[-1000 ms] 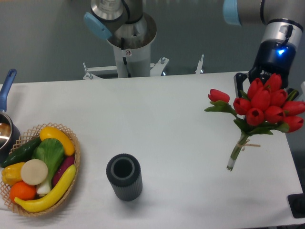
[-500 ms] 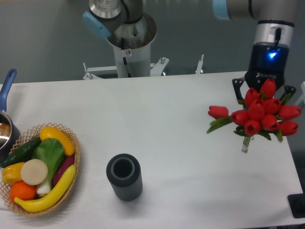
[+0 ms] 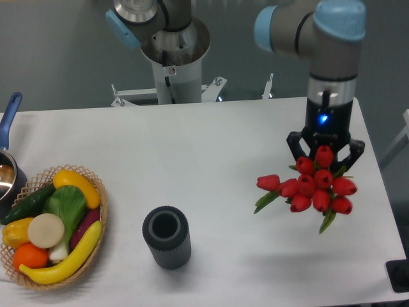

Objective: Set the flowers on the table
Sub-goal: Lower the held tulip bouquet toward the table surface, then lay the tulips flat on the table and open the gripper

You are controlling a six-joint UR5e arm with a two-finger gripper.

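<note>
While the gripper (image 3: 325, 153) holds the flowers (image 3: 313, 188) above the right side of the table (image 3: 192, 160), it should tilt the bunch flat and lower gently onto bare surface, well apart from the vase (image 3: 167, 237), before letting go.

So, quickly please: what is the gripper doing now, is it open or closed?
Gripper: closed on the flowers, held above the table.

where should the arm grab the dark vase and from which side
Grip the vase across its ribbed wall just below the rim, coming straight down from above. It stands upright with its round mouth open to the camera and bare table all around it, so the fingers would likely have room on either side.
</note>
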